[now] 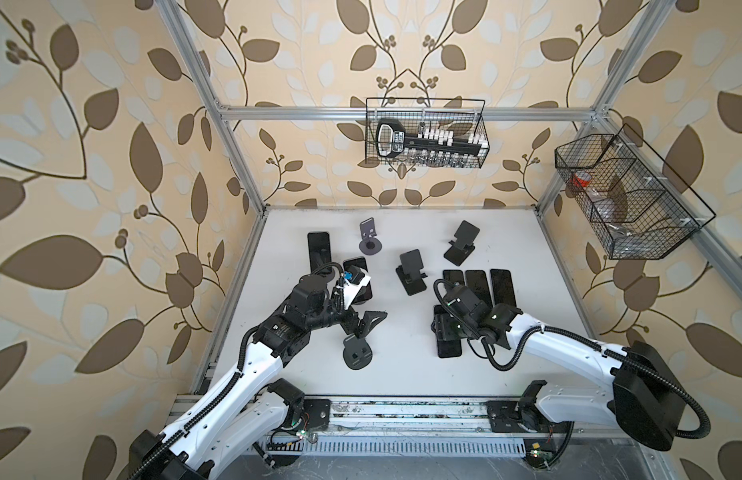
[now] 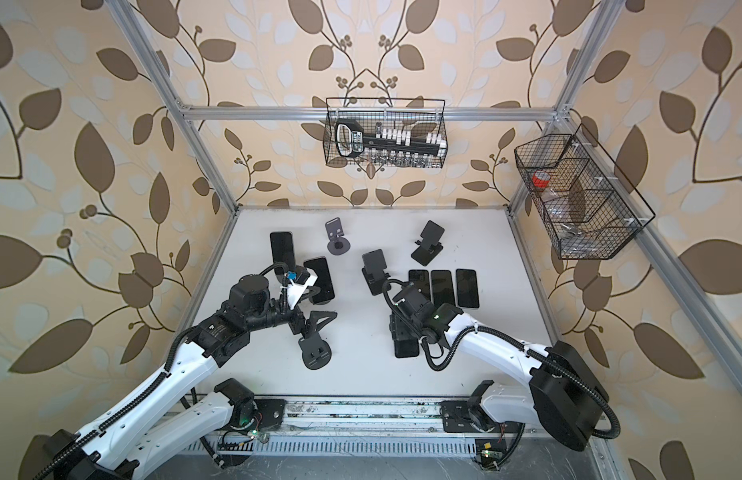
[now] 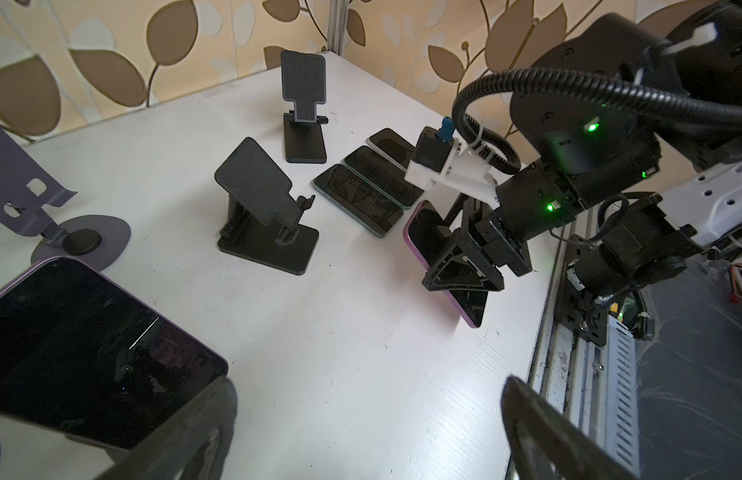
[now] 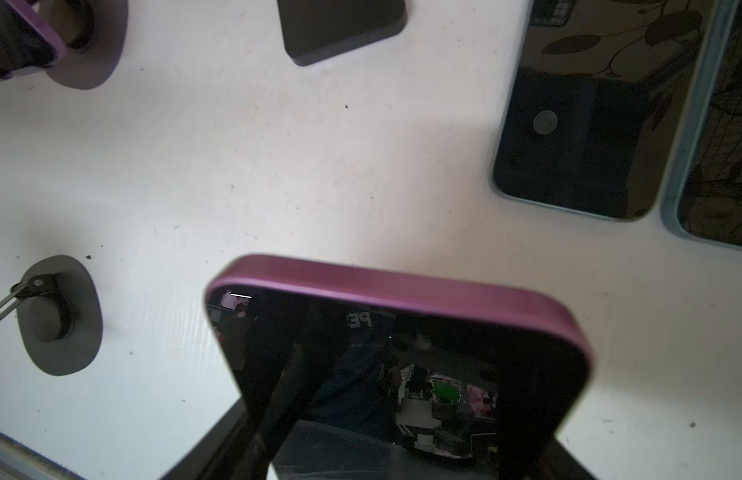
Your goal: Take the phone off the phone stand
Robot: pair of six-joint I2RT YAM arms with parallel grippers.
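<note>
White table (image 1: pixel 402 374) with phones and stands scattered. The purple-edged phone (image 3: pixel 425 235) sits right of centre, off every stand, gripped across its width by the right gripper (image 3: pixel 452 270). Long axis runs front rail to back wall, roughly parallel to the three flat phones (image 1: pixel 479 286) just behind. Screen up, tipped toward the left arm; near end low, contact with table unclear. Round-base stand (image 1: pixel 357 353) empty, left gripper (image 1: pixel 363 326) spread wide just above it, holding nothing

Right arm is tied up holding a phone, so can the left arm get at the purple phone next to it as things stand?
Probably yes: the left end effector is open and empty, and the purple phone sits beside it, screen up, nothing in between.
</note>
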